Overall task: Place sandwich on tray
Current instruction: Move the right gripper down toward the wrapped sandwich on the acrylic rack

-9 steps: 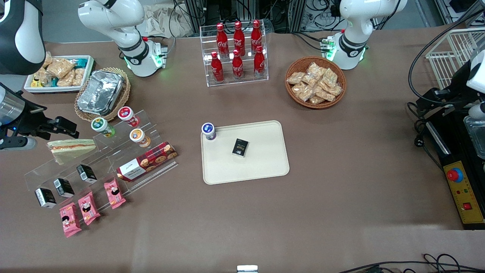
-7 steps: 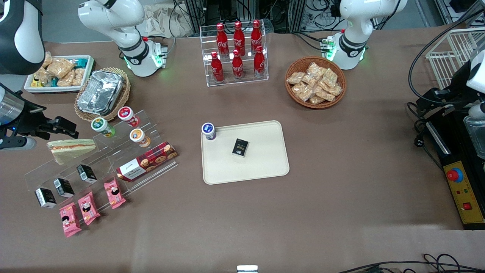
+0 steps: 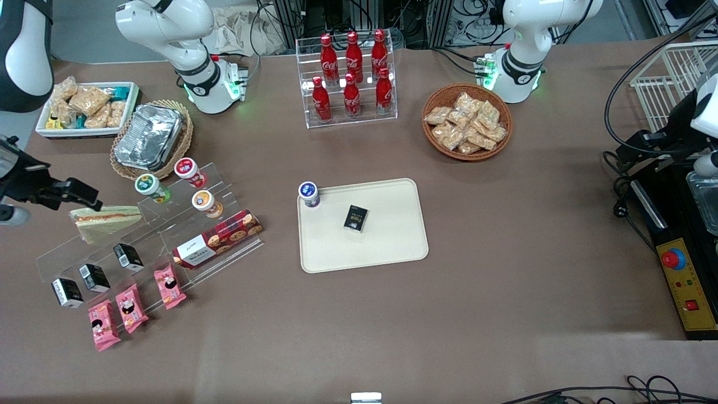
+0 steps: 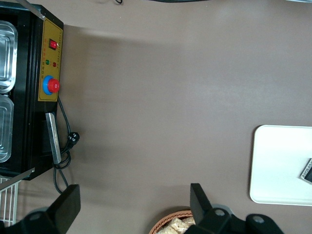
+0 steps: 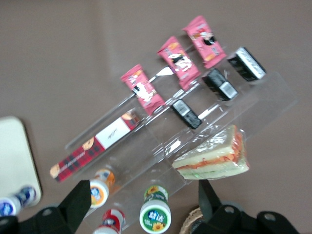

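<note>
The sandwich (image 3: 106, 220) (image 5: 214, 156), a clear-wrapped wedge with orange and green filling stripes, lies on the upper step of a clear acrylic stand (image 3: 168, 235) toward the working arm's end of the table. My gripper (image 3: 78, 193) (image 5: 144, 204) hangs open above the table beside the sandwich, slightly farther from the front camera and not touching it. Nothing is held between its wide-apart fingers (image 5: 80, 200). The cream tray (image 3: 392, 247) (image 5: 14, 161) lies mid-table and carries a blue-lidded cup (image 3: 309, 194) and a small black box (image 3: 355, 218).
The stand also holds three cups (image 3: 151, 188), a red cookie box (image 3: 217, 238), black boxes (image 3: 95, 277) and pink packets (image 3: 129, 307). A wicker basket with a foil container (image 3: 150, 137), a white snack bin (image 3: 87, 108), a cola rack (image 3: 350, 78) and a snack basket (image 3: 467, 122) stand farther back.
My gripper has drawn away from the sandwich toward the working arm's end of the table, still open. The sandwich has not moved.
</note>
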